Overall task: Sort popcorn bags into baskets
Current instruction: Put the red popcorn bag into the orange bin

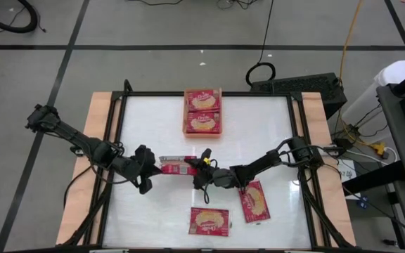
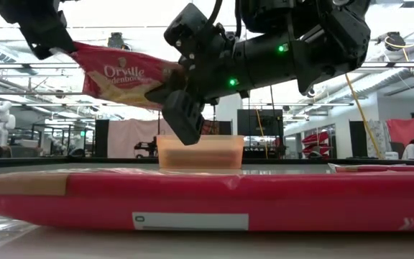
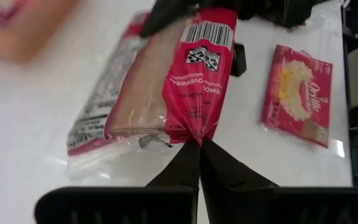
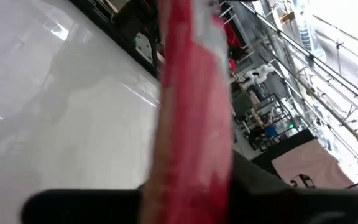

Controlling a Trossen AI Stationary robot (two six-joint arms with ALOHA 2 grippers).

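I had one popcorn bag (image 1: 176,164) up off the table (image 1: 273,126), stretched between both arms near the middle. My left gripper (image 1: 152,169) was pinched shut on the crimped end of it, and my right gripper (image 1: 201,169) was clamped narrow on the other end. In the low view the packet hung tilted in the air. The orange basket (image 1: 203,112) sat at the far edge with two bags in it. Two more bags lay flat on the near side: one (image 1: 209,221) by the front edge, one (image 1: 254,202) just under my right arm
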